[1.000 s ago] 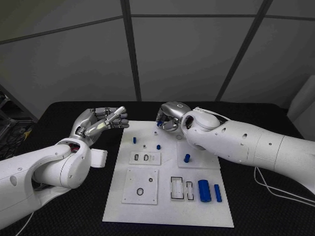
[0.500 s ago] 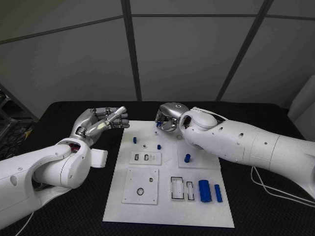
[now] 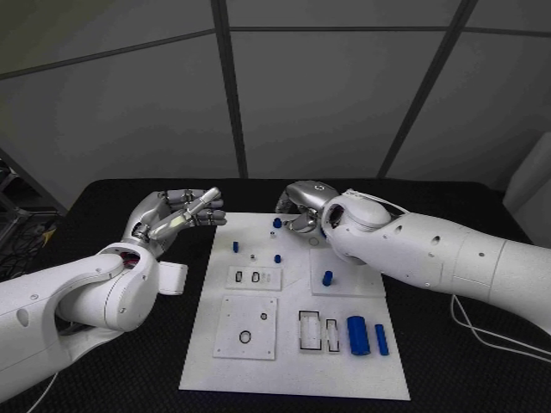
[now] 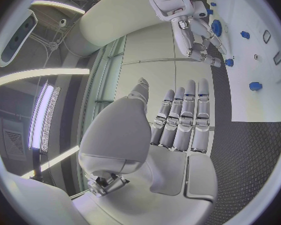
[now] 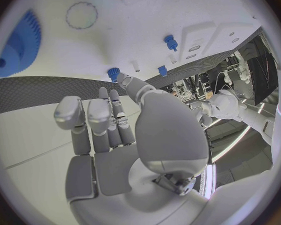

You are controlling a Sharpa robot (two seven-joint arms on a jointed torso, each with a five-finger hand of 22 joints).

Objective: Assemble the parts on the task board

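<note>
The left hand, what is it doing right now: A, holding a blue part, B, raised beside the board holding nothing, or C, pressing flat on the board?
B: the left hand is raised over the black table beside the task board, its fingers straight and holding nothing.

Blue parts [image 3: 357, 334] dot the white task board [image 3: 294, 366] on a black table [image 3: 474, 379].

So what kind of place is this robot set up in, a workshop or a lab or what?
Most likely a robotics lab or test cell. A white task board with small blue parts lies on a black table, plain grey panel walls stand behind it, and a rack of equipment sits at one side.
</note>
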